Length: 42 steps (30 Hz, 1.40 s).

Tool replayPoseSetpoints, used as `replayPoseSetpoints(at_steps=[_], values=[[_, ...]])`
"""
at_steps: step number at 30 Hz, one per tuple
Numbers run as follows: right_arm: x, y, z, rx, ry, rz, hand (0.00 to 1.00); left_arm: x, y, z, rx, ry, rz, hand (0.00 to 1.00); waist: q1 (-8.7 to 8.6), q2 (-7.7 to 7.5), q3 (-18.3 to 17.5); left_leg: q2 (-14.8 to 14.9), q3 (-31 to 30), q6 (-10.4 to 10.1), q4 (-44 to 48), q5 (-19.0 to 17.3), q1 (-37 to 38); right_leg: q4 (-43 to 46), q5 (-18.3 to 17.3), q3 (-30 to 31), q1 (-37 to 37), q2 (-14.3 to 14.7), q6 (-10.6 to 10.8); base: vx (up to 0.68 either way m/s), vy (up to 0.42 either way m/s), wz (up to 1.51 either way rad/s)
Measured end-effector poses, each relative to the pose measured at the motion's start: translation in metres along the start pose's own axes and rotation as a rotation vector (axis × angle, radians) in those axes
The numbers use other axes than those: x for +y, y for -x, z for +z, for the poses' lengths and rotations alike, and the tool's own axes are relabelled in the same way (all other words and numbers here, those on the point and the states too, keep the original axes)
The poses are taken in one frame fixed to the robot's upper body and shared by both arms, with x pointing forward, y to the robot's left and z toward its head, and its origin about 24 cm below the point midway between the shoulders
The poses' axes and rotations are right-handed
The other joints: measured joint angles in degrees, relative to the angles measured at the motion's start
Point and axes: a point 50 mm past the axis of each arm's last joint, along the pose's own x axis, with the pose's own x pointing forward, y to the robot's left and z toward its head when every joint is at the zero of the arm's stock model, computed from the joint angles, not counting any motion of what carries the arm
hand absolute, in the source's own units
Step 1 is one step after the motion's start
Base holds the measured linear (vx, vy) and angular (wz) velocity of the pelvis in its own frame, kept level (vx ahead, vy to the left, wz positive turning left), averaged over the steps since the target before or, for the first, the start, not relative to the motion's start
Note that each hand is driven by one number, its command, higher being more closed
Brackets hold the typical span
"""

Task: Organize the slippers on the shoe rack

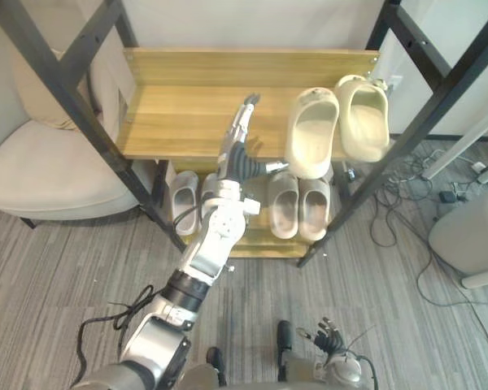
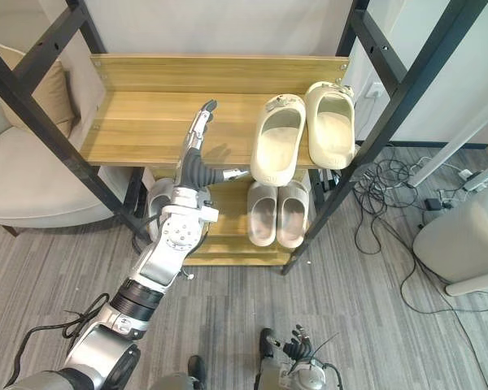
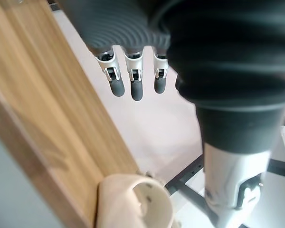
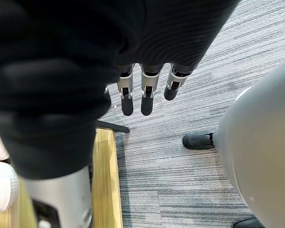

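Two cream slippers (image 1: 313,130) (image 1: 364,118) lie side by side at the right end of the wooden top shelf (image 1: 179,114). My left hand (image 1: 237,158) is raised over the shelf's front edge just left of them. It is open and holds nothing, with straight fingers (image 3: 131,78) and the thumb reaching toward the nearer slipper (image 3: 133,204). On the lower shelf (image 1: 252,244) stands a pale pair (image 1: 284,203) (image 1: 314,207), and another slipper (image 1: 184,199) shows at the left, partly behind my arm. My right hand (image 1: 329,337) hangs low over the floor, open and empty, fingers (image 4: 142,90) relaxed.
Black slanted frame posts (image 1: 73,106) (image 1: 407,138) flank the rack. A beige armchair (image 1: 41,171) stands to the left. Cables (image 1: 407,203) lie on the grey floor to the right, beside a rounded pale object (image 1: 472,236). The top shelf's left half is bare wood.
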Motion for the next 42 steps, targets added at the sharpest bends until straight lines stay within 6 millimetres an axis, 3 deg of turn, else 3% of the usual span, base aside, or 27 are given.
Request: replayPoseSetpoints(at_steps=[20,29,42], values=[[0.001,-0.001,0.008,-0.031,-0.021,-0.013,0.00,-0.011,-0.003,-0.002,0.044,0.011,-0.018,0.00,0.14,0.36,0.85,0.87,1.80,0.03,2.42,-1.69,-1.94,3.25,-1.38,1.36,-3.08,0.38,-0.15,-0.01,0.013,-0.03],[0.000,-0.002,0.017,-0.068,-0.032,-0.017,0.00,-0.022,-0.016,0.021,-0.025,0.040,-0.041,0.00,0.12,0.57,1.75,0.91,2.36,0.03,2.87,-1.81,-2.46,3.50,-1.48,1.95,-3.97,0.39,-0.03,0.02,0.031,-0.03],[-0.002,-0.004,0.030,-0.111,-0.049,-0.028,0.00,-0.028,-0.024,0.028,-0.027,0.046,-0.048,0.00,0.10,0.47,4.48,1.03,3.71,0.25,3.86,-2.36,-2.96,5.11,-2.05,2.99,-5.42,0.39,0.28,-0.02,0.016,-0.03]])
